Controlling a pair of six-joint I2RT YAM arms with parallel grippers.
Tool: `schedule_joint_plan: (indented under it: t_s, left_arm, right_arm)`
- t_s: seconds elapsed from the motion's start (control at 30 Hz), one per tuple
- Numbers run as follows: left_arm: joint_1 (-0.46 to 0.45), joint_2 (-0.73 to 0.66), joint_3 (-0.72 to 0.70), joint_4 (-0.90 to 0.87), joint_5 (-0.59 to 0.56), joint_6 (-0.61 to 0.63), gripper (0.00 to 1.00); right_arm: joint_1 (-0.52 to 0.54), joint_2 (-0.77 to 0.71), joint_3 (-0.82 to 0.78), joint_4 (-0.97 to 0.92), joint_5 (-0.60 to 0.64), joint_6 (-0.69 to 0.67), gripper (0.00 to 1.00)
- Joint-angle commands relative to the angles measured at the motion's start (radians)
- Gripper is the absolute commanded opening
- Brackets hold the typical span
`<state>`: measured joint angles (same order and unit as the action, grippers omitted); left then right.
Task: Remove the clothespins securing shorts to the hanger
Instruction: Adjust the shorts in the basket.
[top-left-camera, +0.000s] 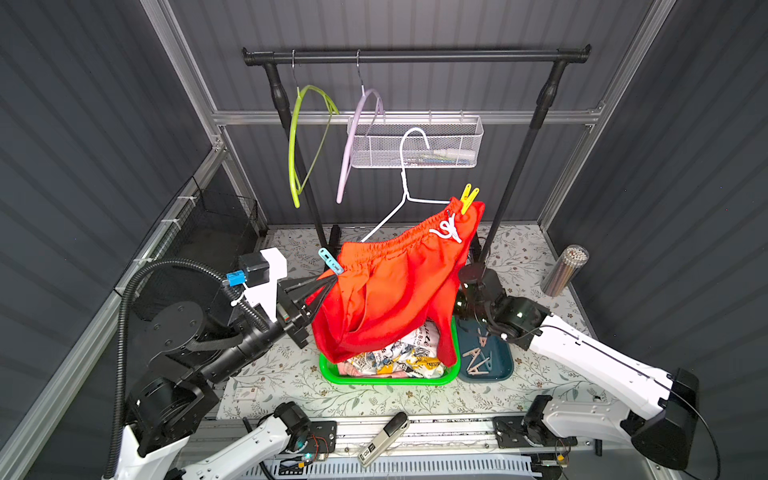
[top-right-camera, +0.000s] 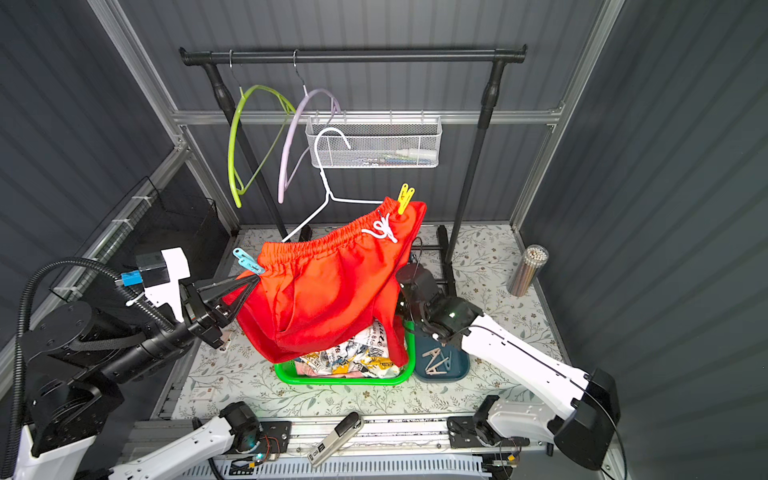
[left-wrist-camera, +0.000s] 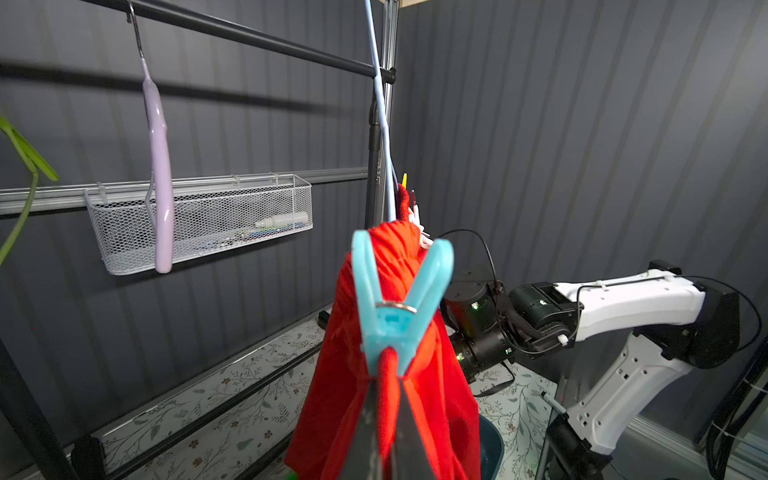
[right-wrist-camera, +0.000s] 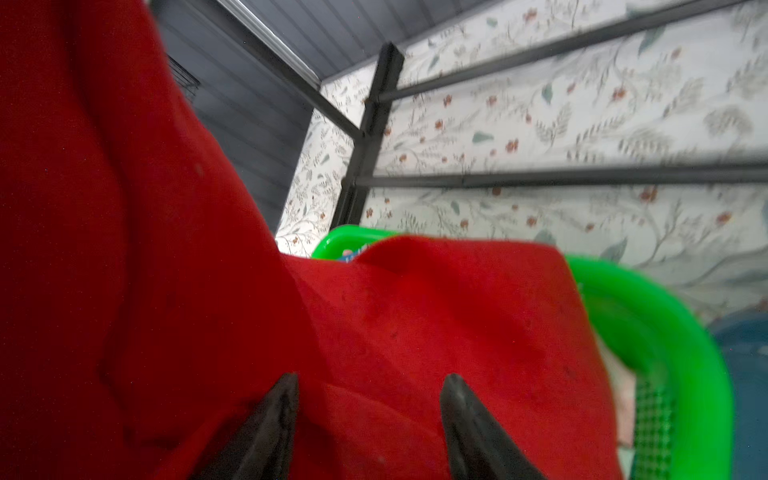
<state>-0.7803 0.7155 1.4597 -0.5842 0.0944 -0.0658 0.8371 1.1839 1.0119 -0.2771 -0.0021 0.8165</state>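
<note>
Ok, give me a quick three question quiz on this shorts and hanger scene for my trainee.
1. True or false: the yellow clothespin lies in the teal tray.
2. Which arm's jaws are shut on the red shorts: A left, B right, C neither?
3. Name the item clipped beside the left gripper.
Key: 1 false, it clips the red shorts to the white hanger. 2 A. 3 a light blue clothespin.
</note>
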Motion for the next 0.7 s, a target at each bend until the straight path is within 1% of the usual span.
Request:
schedule_joint_plan:
  t_s: [0.0, 0.07, 0.17, 0.23, 0.27, 0.33, 0.47, 0.6, 0.67]
  left_arm:
    - [-0.004, -0.013, 0.044, 0.013, -0.062, 0.046, 0.00]
    - [-0.005, -0.020, 0.044, -0.004, -0.118, 0.054, 0.00]
    - [-0.005, -0.039, 0.042, -0.027, -0.200, 0.055, 0.00]
    - [-0.005, -0.059, 0.034, -0.035, -0.239, 0.054, 0.00]
    - [-0.005, -0.066, 0.029, -0.038, -0.248, 0.053, 0.00]
    - [-0.005, -0.068, 0.025, -0.050, -0.241, 0.058, 0.00]
    - [-0.005, -0.037, 0.031, -0.072, -0.165, 0.075, 0.00]
    - [-0.005, -0.026, 0.031, -0.074, -0.150, 0.085, 0.00]
    - [-0.005, -0.028, 0.028, -0.068, -0.139, 0.087, 0.00]
  right_arm:
    - [0.008, -0.035, -0.080, 0.020, 0.077, 0.089, 0.57]
    - [0.008, -0.050, -0.130, 0.027, 0.096, 0.104, 0.57]
    - [0.007, -0.058, -0.167, -0.011, 0.139, 0.104, 0.57]
    - [0.000, -0.060, -0.179, -0.046, 0.174, 0.092, 0.57]
    - [-0.007, -0.087, -0.180, -0.064, 0.193, 0.081, 0.57]
    - [-0.025, -0.108, -0.176, -0.091, 0.220, 0.055, 0.57]
    - [-0.072, -0.139, -0.138, -0.149, 0.261, -0.015, 0.57]
    - [-0.133, -0.183, -0.093, -0.174, 0.273, -0.110, 0.58]
    - [-0.171, -0.201, -0.060, -0.221, 0.306, -0.158, 0.58]
